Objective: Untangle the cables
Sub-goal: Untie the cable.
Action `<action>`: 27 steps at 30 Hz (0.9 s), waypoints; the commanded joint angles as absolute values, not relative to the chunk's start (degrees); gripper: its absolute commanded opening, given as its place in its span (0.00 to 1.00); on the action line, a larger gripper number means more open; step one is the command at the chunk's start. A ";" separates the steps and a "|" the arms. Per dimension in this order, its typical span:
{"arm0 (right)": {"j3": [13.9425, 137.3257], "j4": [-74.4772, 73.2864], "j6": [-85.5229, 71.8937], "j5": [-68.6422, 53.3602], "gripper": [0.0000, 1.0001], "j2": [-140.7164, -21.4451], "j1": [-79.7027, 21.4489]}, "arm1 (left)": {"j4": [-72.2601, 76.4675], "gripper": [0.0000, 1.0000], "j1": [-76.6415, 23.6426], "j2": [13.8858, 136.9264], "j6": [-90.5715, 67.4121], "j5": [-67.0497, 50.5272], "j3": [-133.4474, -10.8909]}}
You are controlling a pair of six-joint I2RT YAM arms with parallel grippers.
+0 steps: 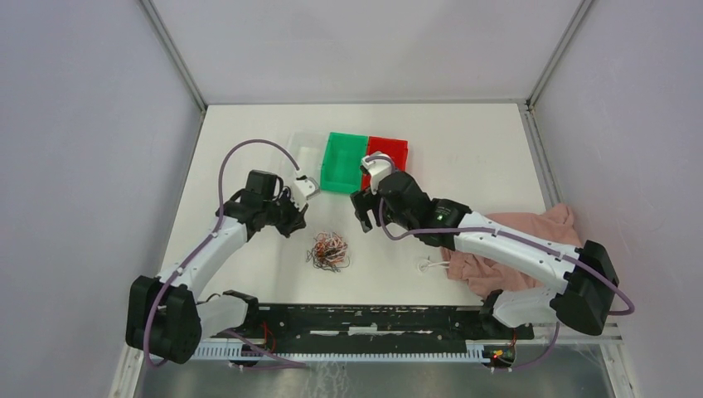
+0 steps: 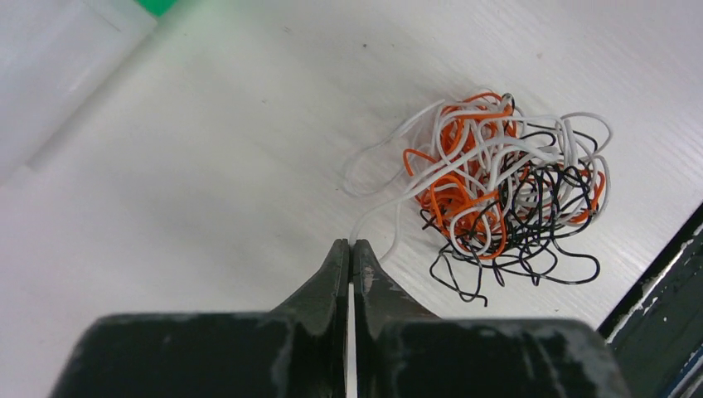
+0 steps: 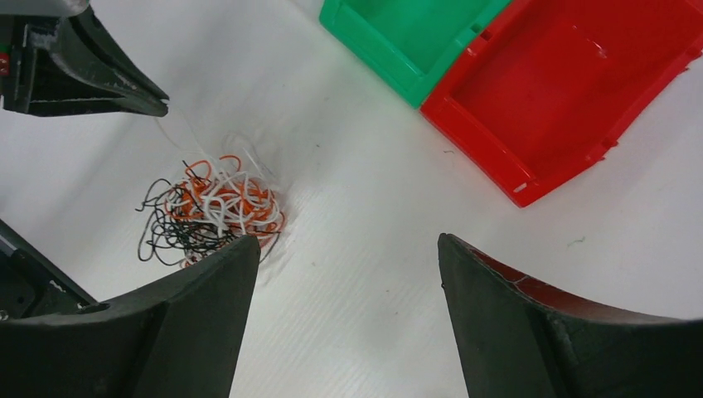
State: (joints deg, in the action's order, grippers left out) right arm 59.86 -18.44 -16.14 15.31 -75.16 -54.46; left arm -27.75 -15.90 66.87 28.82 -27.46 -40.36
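Note:
The cables [image 1: 329, 250] lie as one fist-sized tangle of orange, black and white wires on the white table, between the two arms. The tangle also shows in the left wrist view [image 2: 506, 195] and the right wrist view [image 3: 215, 211]. My left gripper [image 2: 352, 245] is shut on a loop of white wire that runs back into the tangle; it sits just left of the tangle [image 1: 292, 220]. My right gripper [image 3: 348, 239] is open and empty, hovering to the right of the tangle [image 1: 362, 217].
A green bin [image 1: 344, 162], a red bin [image 1: 390, 153] and a clear bin [image 1: 305, 149] stand side by side behind the grippers. A pink cloth [image 1: 530, 240] lies at the right, with a loose white wire [image 1: 431, 265] beside it.

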 commanded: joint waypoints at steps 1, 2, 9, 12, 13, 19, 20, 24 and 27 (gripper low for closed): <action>58.82 -11.10 -18.46 14.15 0.86 -75.88 -56.73 | -30.64 0.03 -16.46 63.20 24.32 -22.78 -47.35; 58.34 -9.35 -18.79 13.54 0.87 -75.99 -57.18 | -32.75 0.03 -16.46 62.34 24.61 -23.02 -48.51; 55.38 3.78 -20.23 11.41 0.87 -77.25 -60.80 | -39.19 0.03 -16.52 55.68 17.08 -24.47 -54.90; 55.38 7.70 -18.61 12.80 0.88 -78.70 -63.36 | -39.50 0.03 -16.52 54.09 13.21 -25.64 -56.11; 55.51 9.20 -17.87 13.43 0.88 -79.16 -64.24 | -39.74 0.03 -16.53 53.79 12.37 -26.10 -56.51; 58.11 14.59 -15.74 17.99 0.88 -83.75 -66.88 | -42.17 0.03 -16.52 54.37 9.48 -28.23 -60.99; 58.48 15.60 -15.51 19.04 0.88 -84.59 -67.15 | -42.61 0.03 -16.52 54.52 9.08 -28.83 -61.81; 59.55 19.11 -15.38 22.57 0.87 -87.46 -67.32 | -45.04 0.03 -16.53 55.08 8.72 -31.54 -65.84; 59.56 21.26 -15.66 24.06 0.85 -88.46 -67.32 | -46.80 0.03 -16.55 54.75 8.99 -33.36 -68.68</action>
